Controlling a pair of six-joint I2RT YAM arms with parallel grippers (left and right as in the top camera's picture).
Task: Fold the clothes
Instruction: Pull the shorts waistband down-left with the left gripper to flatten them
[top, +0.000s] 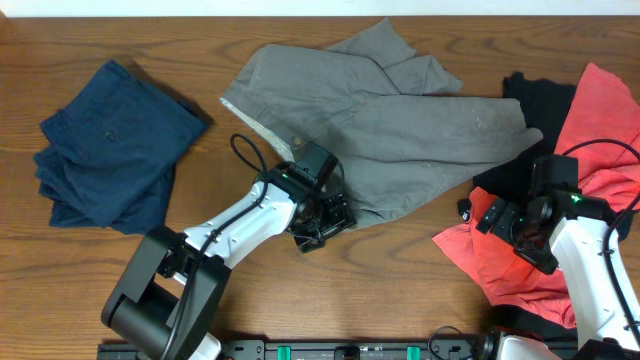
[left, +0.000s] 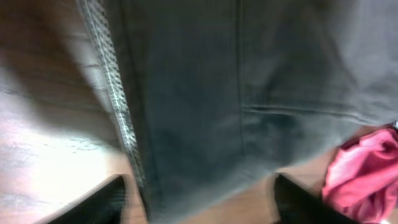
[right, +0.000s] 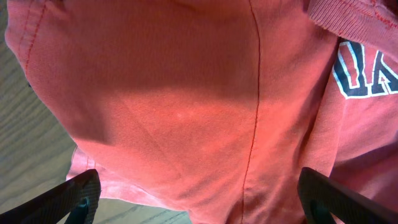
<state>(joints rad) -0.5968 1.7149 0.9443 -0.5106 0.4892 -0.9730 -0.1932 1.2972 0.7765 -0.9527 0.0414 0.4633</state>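
Overhead, the grey shorts (top: 400, 130) are lying rumpled and spread across the middle of the wooden table (top: 100, 30), towards its far edge; the navy shorts (top: 110, 145) are sitting folded at the left, well apart from them; at the right a coral-red piece (top: 600, 110) is sprawling partly over a black piece (top: 535, 100), which is touching the grey shorts' right end. The left gripper (top: 325, 218) is hovering at the near edge of the grey shorts; the right gripper (top: 485, 215) is hanging over the near-left part of the coral-red piece; from here I cannot tell how either pair of fingers is standing.

In the left wrist view, which is blurred, the grey shorts (left: 249, 74) are filling most of the picture, with a pale woven strip (left: 115, 93) running down their left edge; bare table (left: 37, 137) is showing on the left and a fold of the coral-red piece (left: 367, 168) at the lower right. The left gripper (left: 199, 199) is closing its fingers (left: 102, 202), the hem of the shorts lying between them, nothing being gripped.

In the right wrist view, the coral-red piece (right: 174, 93) is covering nearly everything, a seam running down it and navy lettering (right: 367, 71) showing at the upper right; table (right: 25, 124) is peeking out at the left. The right gripper (right: 199, 199) is holding its fingers (right: 68, 199) wide apart above the cloth, clasping nothing.
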